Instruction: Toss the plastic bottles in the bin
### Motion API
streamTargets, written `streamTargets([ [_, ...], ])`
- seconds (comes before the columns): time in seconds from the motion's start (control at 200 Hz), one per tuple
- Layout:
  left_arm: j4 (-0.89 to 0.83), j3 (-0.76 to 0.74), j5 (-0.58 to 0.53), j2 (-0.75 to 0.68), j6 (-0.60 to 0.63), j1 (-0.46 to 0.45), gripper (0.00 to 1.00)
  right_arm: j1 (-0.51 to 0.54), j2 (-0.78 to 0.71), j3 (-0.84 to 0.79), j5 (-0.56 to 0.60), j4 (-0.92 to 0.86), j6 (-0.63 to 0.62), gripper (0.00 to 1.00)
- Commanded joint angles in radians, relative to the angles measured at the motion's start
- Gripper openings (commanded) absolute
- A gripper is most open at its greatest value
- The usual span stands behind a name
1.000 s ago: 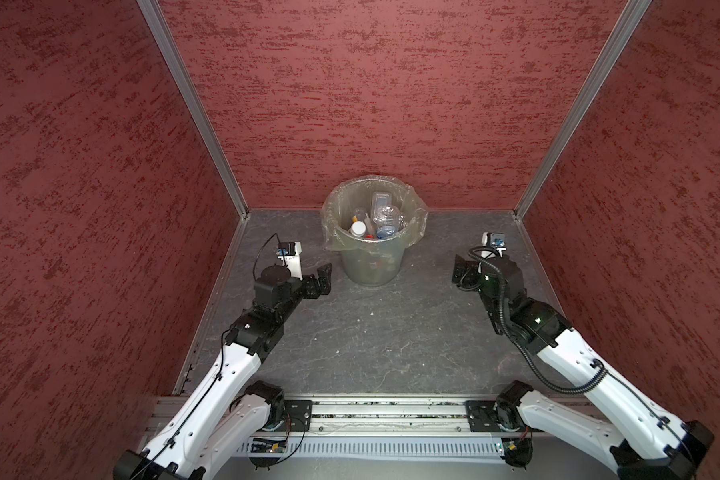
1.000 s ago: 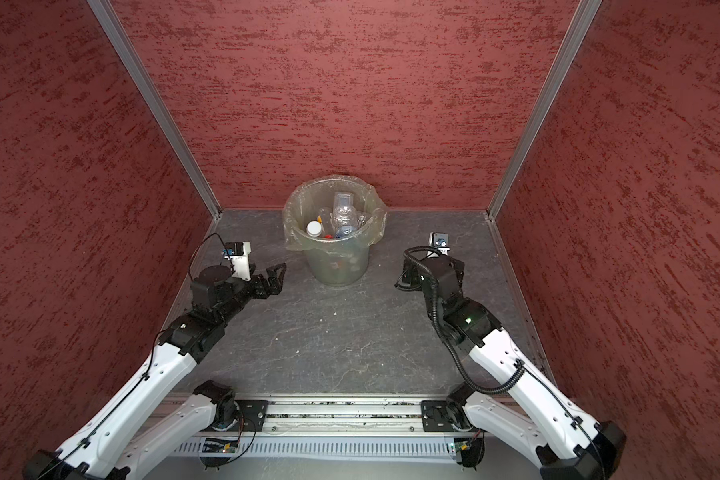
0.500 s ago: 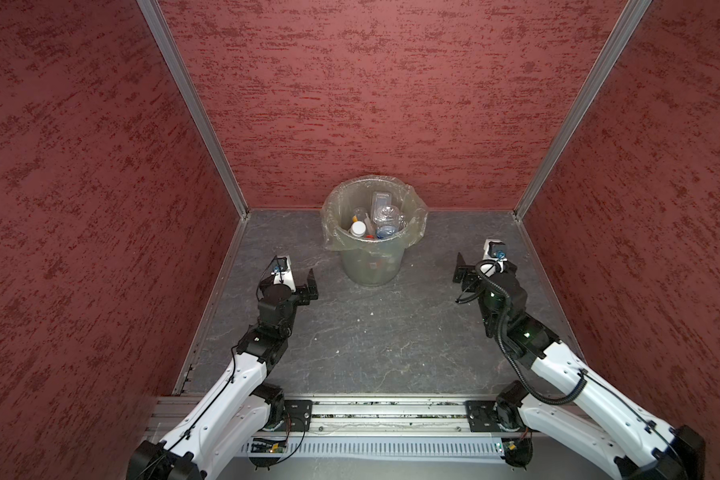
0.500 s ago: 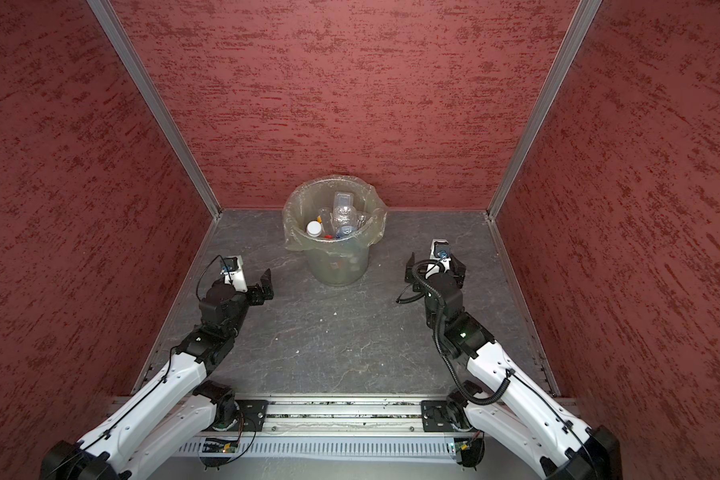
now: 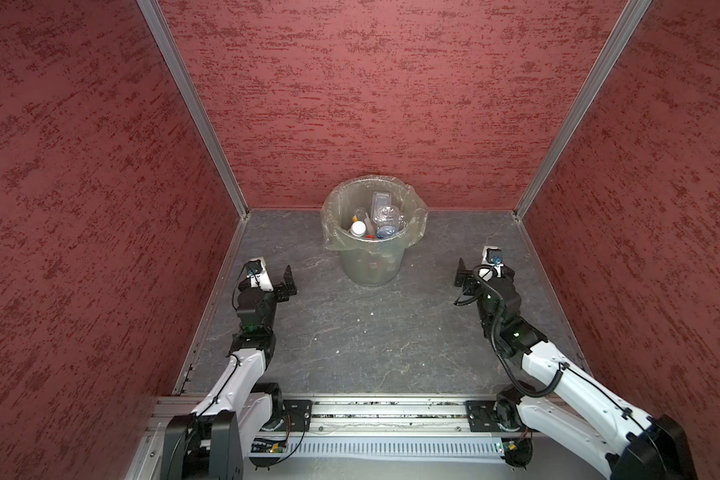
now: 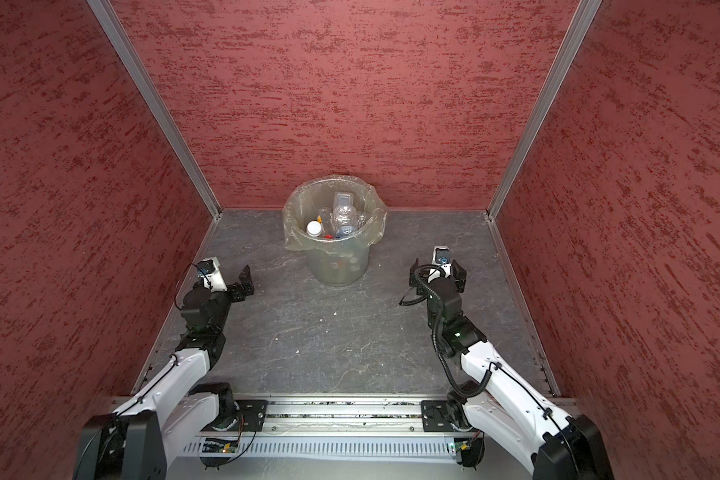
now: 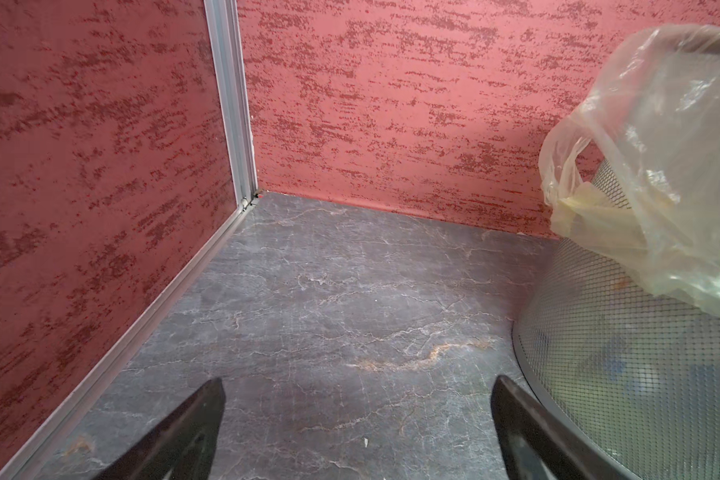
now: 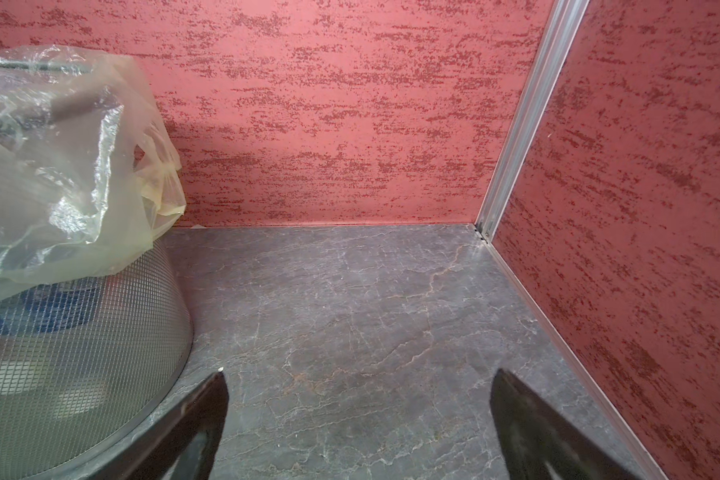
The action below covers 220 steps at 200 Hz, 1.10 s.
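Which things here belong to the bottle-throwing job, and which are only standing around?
For the job: plastic bottles, lying inside the bin; left gripper and right gripper, both open, holding nothing.
Only around: grey table top; red walls; metal rail at the front.

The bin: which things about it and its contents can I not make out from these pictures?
Number of plastic bottles: in both top views the upper ones and the bin wall hide those below.
Bottle labels: too small to read in the top views.
Bin contents in the wrist views: only blurred blue, reddish and whitish patches behind the mesh wall and the bag; the picture edge cuts the bin off.
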Motion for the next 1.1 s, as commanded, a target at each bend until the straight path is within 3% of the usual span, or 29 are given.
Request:
streamTargets([
  [0.0,0.129,0.023,0.09,0.114,-0.007,0.012,0.99,-0.022,0.016,-0.006,-0.011,0.095,-0.023,0.98],
  [0.401,0.373,0.03,0.191,0.407,0.01,0.018,0.99,-0.136,0.054,-0.058,-0.106,0.187,-0.018,0.98],
  [0.566,0.484,0.035,0.182,0.532,0.006,0.017,0.99,-0.189,0.086,-0.083,-0.129,0.243,-0.03,0.98],
  [0.706,0.31,0.11,0.191,0.518,0.045,-0.008,0.99,-0.26,0.123,-0.118,-0.167,0.336,-0.025,0.99],
  [1.097,0.321,0.112,0.17,0.524,0.048,-0.019,0.99,-0.346,0.35,-0.166,-0.248,0.552,-0.073,0.99],
])
